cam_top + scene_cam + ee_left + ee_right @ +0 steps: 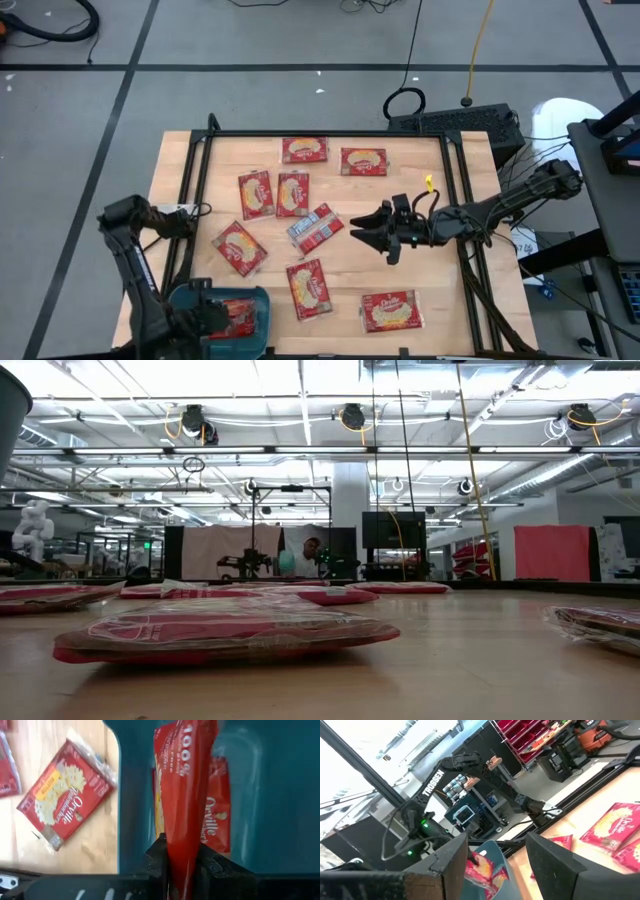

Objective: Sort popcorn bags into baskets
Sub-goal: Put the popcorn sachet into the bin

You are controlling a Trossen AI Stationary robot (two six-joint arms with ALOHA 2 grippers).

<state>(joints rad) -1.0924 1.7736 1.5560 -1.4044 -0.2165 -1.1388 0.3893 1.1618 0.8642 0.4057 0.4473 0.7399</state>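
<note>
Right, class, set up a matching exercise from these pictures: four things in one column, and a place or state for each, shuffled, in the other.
Things:
1. left claw
2. right claw
3. bin
4. bag showing a blue-white side

Places or states:
A. open, holding nothing, above the table's middle
B. lying flat on the table, near the middle
C. at the table's near left corner, red bags inside
D. pinching a red bag that hangs into the bin

Pairs: 1-D, 2-A, 3-C, 4-B
</note>
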